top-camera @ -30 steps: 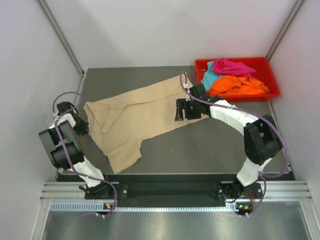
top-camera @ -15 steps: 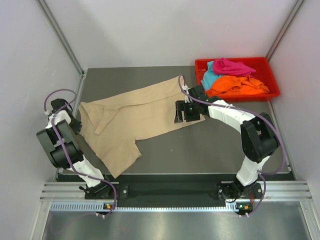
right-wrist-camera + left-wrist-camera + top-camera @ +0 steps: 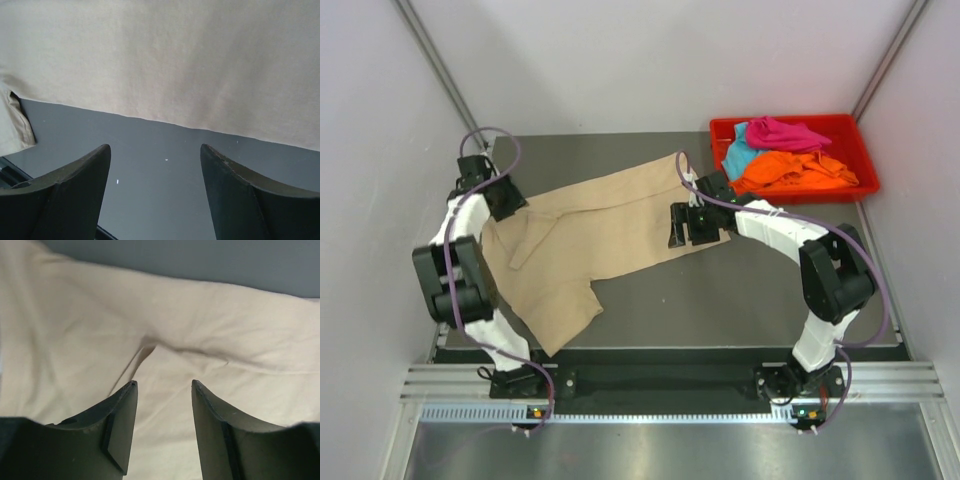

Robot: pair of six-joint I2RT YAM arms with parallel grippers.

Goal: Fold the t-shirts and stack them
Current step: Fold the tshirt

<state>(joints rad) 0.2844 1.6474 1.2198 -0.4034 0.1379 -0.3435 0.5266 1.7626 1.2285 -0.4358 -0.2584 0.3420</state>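
Observation:
A beige t-shirt (image 3: 590, 230) lies spread crosswise on the dark table, one sleeve pointing at the near edge. My left gripper (image 3: 505, 200) hovers over the shirt's far-left corner. In the left wrist view it (image 3: 162, 385) is open above creased beige cloth (image 3: 200, 315), with nothing between the fingers. My right gripper (image 3: 682, 225) is at the shirt's right end. In the right wrist view it (image 3: 155, 147) stands open over bare table, with the shirt's edge (image 3: 175, 60) just beyond the fingertips. The magenta (image 3: 785, 132), teal (image 3: 740, 155) and orange (image 3: 795, 172) t-shirts lie bunched in the tray.
A red plastic tray (image 3: 865, 160) sits at the table's far right corner. Bare grey table (image 3: 720, 290) shows in front of the beige shirt. White walls close in on both sides, and a metal rail runs along the near edge.
My left gripper has opened and let go of the beige shirt, then moved from the left edge toward the far-left corner. The shirt's left end shifted slightly left. The right arm barely moved.

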